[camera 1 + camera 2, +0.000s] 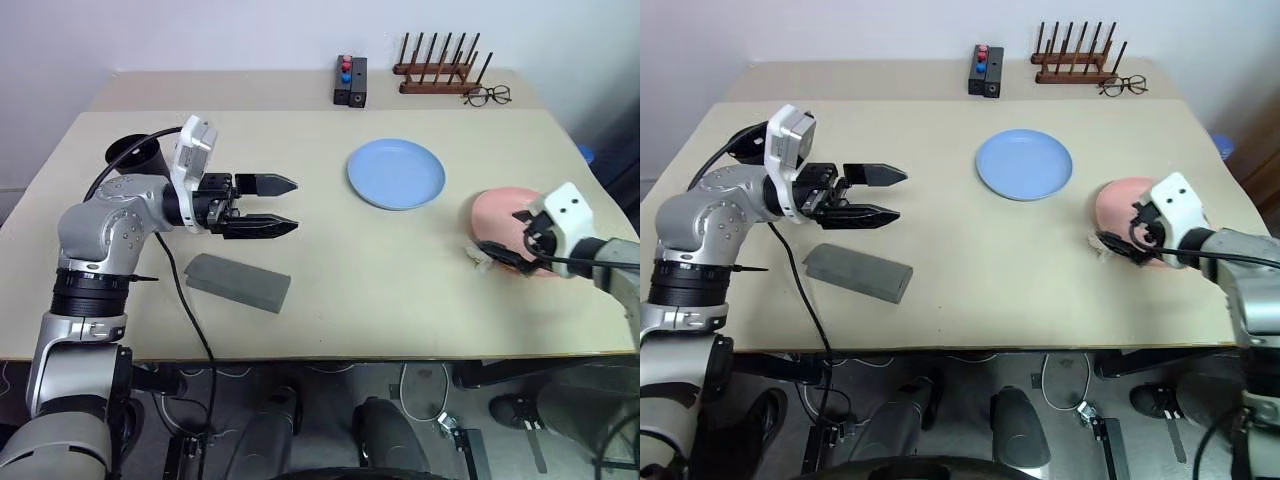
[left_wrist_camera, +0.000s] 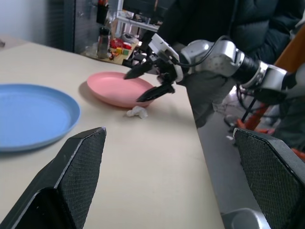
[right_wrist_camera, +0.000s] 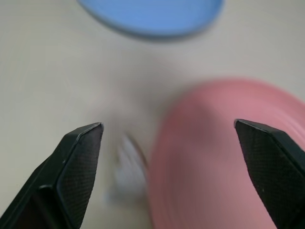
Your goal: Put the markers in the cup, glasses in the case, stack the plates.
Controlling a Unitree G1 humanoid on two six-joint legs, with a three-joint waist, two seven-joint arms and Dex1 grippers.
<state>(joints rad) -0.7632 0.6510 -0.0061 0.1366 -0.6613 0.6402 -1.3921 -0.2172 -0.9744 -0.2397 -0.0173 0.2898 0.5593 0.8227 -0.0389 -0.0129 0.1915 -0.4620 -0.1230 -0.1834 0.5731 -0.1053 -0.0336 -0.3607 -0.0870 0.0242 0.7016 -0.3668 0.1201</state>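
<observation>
While my right hand (image 1: 1118,238) hangs wide open and empty over the pink plate's (image 1: 500,215) near rim, a crumpled white scrap (image 2: 137,112) beside that rim could foul the grasp. My left hand (image 1: 272,205) is open, holding nothing, above the desk (image 1: 400,290). Beyond: closed grey case (image 1: 238,282), blue plate (image 1: 396,173), black cup (image 1: 133,152).

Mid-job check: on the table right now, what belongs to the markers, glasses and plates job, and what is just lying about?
Job things:
- cup, black
- case, grey, shut
- blue plate
- pink plate, not yet stacked

Lying about:
- knob block, red and blue knobs
- wooden rack
- wire spectacles
- white scrap beside the pink plate
</observation>
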